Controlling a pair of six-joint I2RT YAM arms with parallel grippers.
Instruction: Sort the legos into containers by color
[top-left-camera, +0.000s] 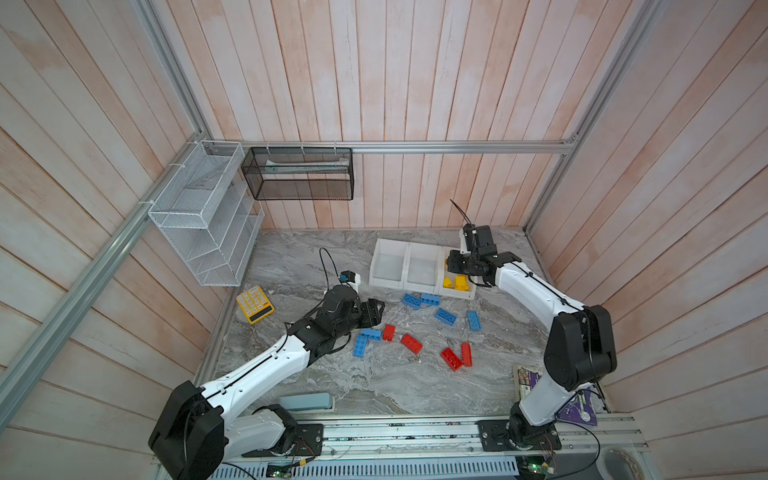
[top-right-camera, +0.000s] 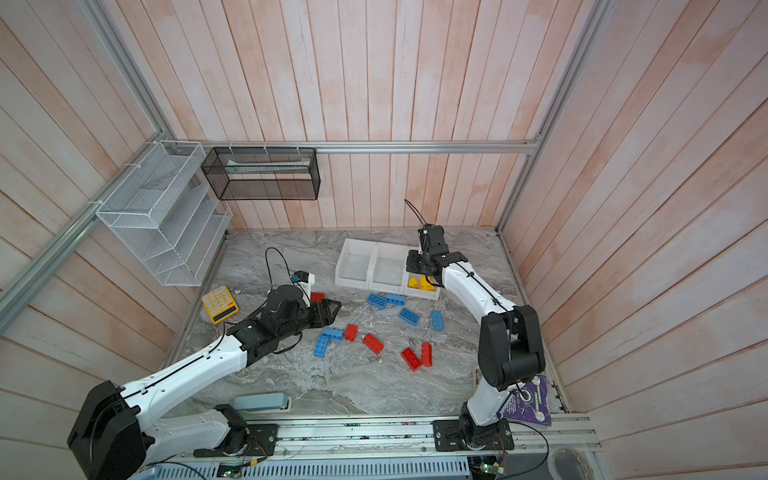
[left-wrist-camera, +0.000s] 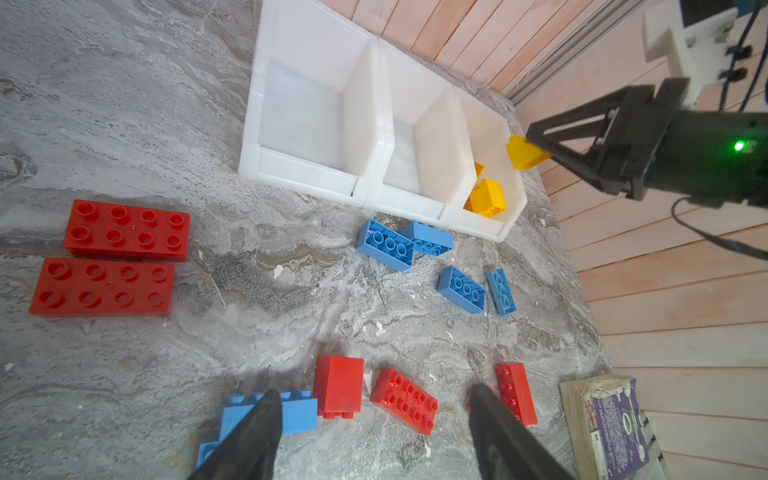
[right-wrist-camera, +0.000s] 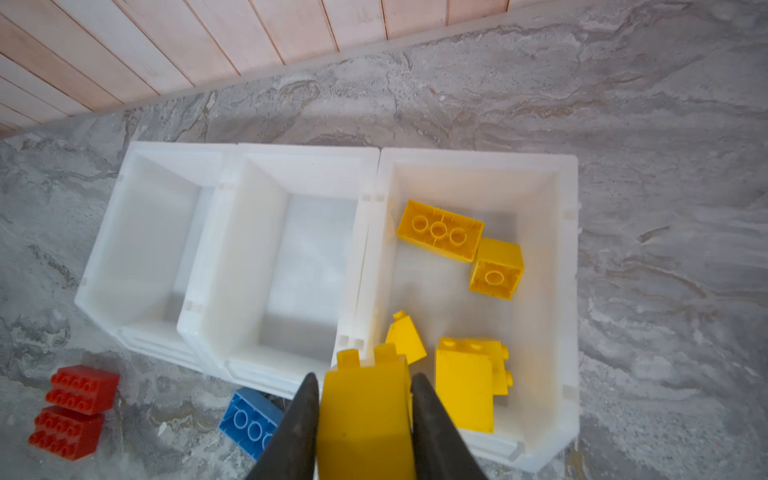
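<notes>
Three joined white containers (top-left-camera: 390, 243) (right-wrist-camera: 473, 156) stand at the back of the marble table. The right-hand one holds several yellow legos (top-left-camera: 457, 282) (right-wrist-camera: 440, 230); the other two are bare inside. My right gripper (top-left-camera: 453, 264) (right-wrist-camera: 361, 378) hangs over the right container's low front, shut on a yellow lego (right-wrist-camera: 365, 411) (left-wrist-camera: 523, 153). Blue legos (top-left-camera: 446, 316) and red legos (top-left-camera: 411, 344) lie scattered on the table. My left gripper (top-left-camera: 376, 309) (left-wrist-camera: 374, 390) hovers open above a red lego (left-wrist-camera: 338, 384) and a blue lego (left-wrist-camera: 297, 409), holding nothing.
A yellow calculator (top-left-camera: 254, 304) lies at the table's left edge. On the walls hang a white wire rack (top-left-camera: 203, 216) and a black mesh basket (top-left-camera: 299, 174). A purple book (top-left-camera: 577, 407) lies by the right arm's base. A pale blue box (top-left-camera: 305, 402) sits at the front.
</notes>
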